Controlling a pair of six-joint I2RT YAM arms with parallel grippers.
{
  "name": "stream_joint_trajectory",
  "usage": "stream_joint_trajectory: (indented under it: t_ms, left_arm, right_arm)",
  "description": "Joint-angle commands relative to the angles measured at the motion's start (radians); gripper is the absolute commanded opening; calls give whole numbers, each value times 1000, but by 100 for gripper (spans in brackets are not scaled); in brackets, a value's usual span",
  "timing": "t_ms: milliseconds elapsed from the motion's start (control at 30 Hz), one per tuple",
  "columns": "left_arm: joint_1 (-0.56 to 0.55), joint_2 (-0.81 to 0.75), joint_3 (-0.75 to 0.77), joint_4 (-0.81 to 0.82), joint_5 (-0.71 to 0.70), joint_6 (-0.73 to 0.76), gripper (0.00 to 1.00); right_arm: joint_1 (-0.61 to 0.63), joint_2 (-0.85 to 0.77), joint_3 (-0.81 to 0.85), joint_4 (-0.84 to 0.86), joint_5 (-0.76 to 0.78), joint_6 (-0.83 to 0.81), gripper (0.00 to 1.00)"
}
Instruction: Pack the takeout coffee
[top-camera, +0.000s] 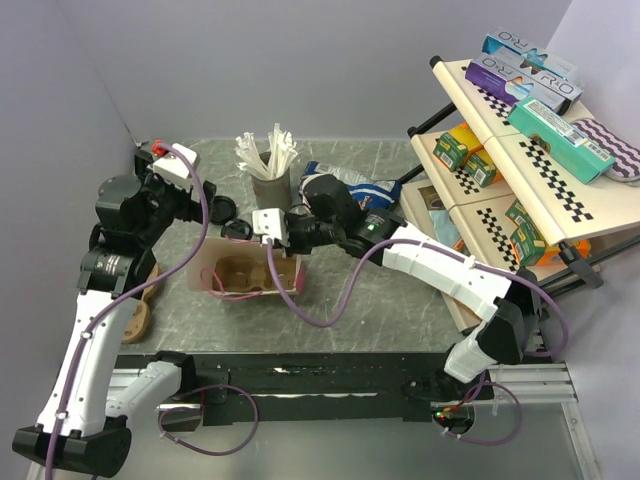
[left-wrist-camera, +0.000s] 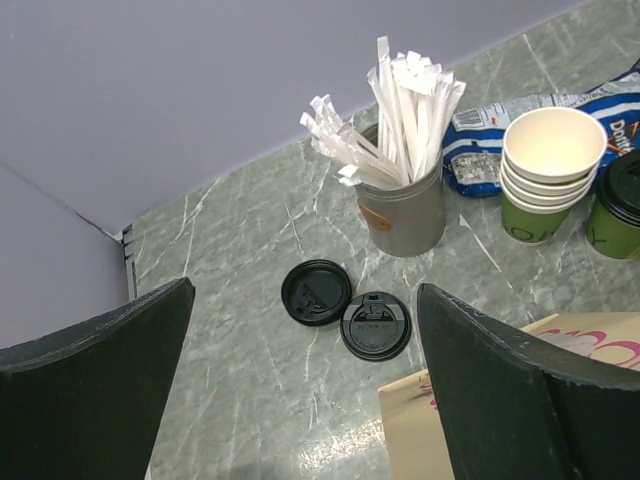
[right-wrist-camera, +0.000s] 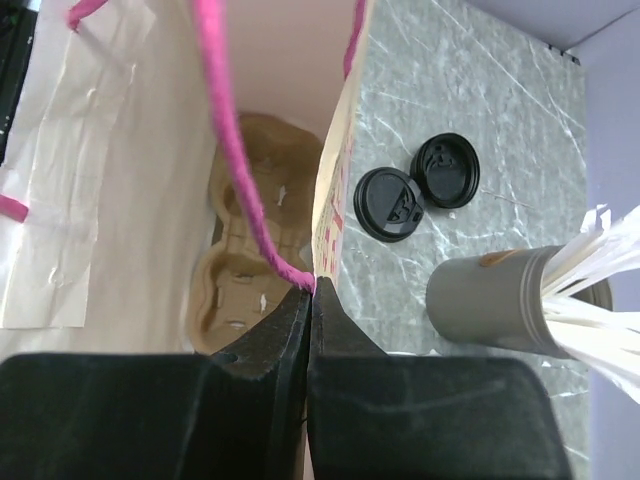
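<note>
My right gripper (right-wrist-camera: 310, 288) is clamped on what looks like the bag (right-wrist-camera: 338, 170) rim, left gripper (left-wrist-camera: 305, 292) spread wide, empty, its view alone catching the takeout coffee (left-wrist-camera: 622, 205) far right.

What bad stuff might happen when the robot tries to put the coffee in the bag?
The right gripper pinches only the thin rim of the paper bag, so the rim might slip free or tear. The takeout coffee stands right beside the stack of empty cups, so reaching for it might knock that stack over.
</note>
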Motion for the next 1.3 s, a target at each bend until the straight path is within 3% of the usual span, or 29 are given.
stream_joint_trajectory:
  t_ms: [0,467,833,1000,1200,1267]
  left_arm:
    - [11,-22,-29,101,-58,-39,99]
    - [22,-16,-95,187,13,-86,99]
    - [22,-51,-129,173,87,-91,99]
    - [22,-66,-114,130,141,-48,99]
    - [24,-65,-14,-33,325,20,99]
    - [24,-57,12,-86,374,23,99]
  right_arm:
    - [54,-59,-23,27,39,-36,0]
    - [178,-181,-141,30,82,-11,0]
    - [197,-226,-183,39,53,-2,0]
    - [194,-206,-163,41,65,15,0]
    - [122,-142,-86,-1,36,96,0]
    - [76,-105,-22,-31,4,131,5]
